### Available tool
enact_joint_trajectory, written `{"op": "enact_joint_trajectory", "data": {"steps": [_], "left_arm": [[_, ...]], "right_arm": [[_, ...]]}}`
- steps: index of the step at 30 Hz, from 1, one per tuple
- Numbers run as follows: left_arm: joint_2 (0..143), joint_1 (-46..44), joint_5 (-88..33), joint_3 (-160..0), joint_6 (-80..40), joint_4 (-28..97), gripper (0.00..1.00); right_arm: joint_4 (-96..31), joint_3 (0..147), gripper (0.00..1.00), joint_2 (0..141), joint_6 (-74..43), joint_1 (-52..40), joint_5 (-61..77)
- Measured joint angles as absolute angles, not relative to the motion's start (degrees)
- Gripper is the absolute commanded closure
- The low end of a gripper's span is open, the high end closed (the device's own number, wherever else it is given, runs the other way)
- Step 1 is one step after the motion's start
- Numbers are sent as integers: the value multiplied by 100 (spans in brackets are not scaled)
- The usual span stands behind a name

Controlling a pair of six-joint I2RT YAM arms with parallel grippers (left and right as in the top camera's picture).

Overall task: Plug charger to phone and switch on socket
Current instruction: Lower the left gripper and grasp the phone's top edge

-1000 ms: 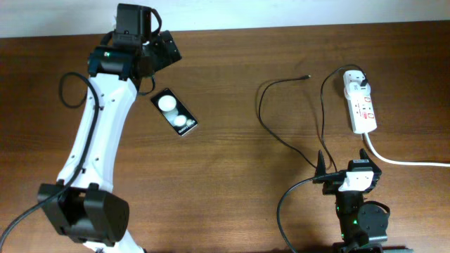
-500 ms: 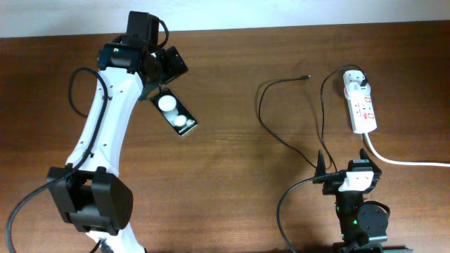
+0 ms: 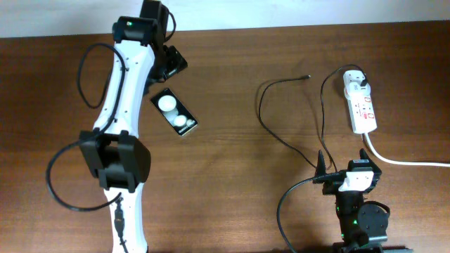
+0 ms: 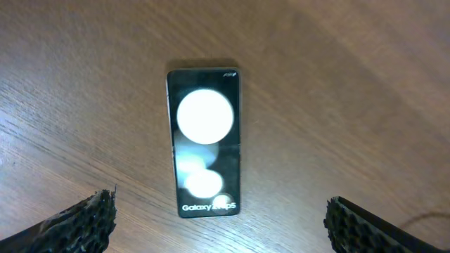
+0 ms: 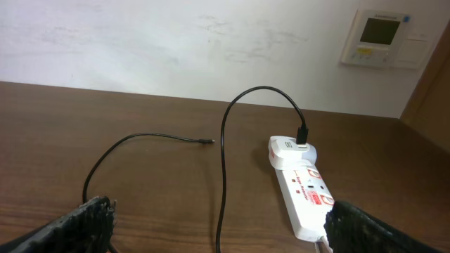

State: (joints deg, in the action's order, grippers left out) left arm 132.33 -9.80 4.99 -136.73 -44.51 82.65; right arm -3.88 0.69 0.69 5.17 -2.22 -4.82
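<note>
1. Here, the left claw (image 4: 221,223) is spread wide, upper left.
2. The right claw (image 5: 225,226) is spread, bottom right.
3. The socket (image 3: 362,105) lies upper right.
4. The phone (image 4: 204,133) lies by the left claw.
5. The charger (image 5: 223,161) curls beside the socket.

I see a brown wooden table (image 3: 225,161). Toward its far left the phone (image 3: 174,112) lies flat and slanted, white spots up. At the far right lies the socket (image 3: 361,105), a white adapter (image 3: 355,83) on its far end and a thick white cord (image 3: 401,161) trailing off right. The charger (image 5: 223,161) loops over the wood, and its plug tip (image 3: 307,76) lies well apart from the phone.
</note>
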Motion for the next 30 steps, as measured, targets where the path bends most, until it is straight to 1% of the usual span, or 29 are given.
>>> {"op": "enact_joint_trajectory", "data": {"steps": [9,18,30], "left_arm": [[14101,-974,327,-13675,-4469,8615,1],[14822,-891,-93,-13668,-4466,8392,1],[14960,-882,-209,-13631,-4353,8309,1]], "right_arm": [[-388,69,1,69,517,-222,-482],[-388,69,1,69,517,-222,-482],[-388,69,1,69,519,-222,-482]]}}
